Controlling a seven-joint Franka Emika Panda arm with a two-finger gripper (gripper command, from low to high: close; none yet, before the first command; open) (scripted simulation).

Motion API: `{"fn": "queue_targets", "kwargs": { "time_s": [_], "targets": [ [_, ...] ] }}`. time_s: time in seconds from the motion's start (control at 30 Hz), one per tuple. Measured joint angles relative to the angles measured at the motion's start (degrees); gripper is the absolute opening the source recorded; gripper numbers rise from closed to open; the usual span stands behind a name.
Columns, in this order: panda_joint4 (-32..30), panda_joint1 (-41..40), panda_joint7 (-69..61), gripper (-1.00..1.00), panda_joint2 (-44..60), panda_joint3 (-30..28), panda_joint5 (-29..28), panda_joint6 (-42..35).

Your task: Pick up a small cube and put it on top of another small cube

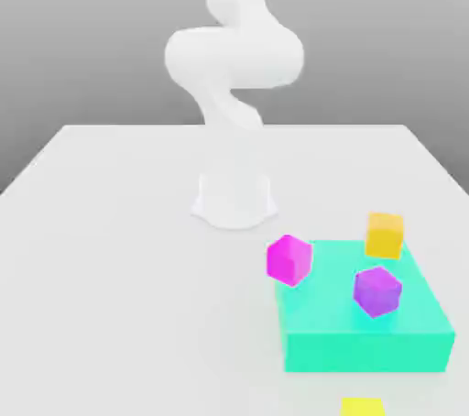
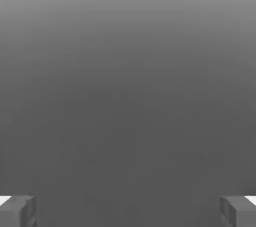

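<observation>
Standing wide, end effector (image 2: 128,212), gripping nothing. Lying at the counter's (image 1: 110,249) near edge, small cube (image 1: 363,407), well apart.

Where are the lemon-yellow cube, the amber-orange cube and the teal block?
lemon-yellow cube (image 1: 363,407): exterior view, its top face at the picture's lower edge.
amber-orange cube (image 1: 385,236): exterior view, middle of its front face.
teal block (image 1: 366,351): exterior view, bare front wall.
</observation>
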Motion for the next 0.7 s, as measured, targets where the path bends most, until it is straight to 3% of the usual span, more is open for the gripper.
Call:
{"fn": "queue_targets", "kwargs": {
  "time_s": [0.4,0.7],
  "targets": [
    [1.42,1.21,5.94,0.00,25.22,4.67,0.48,6.96],
    [2.47,3.82,12.76,0.00,44.01,7.07,-2.58,12.10]
  ]
}}
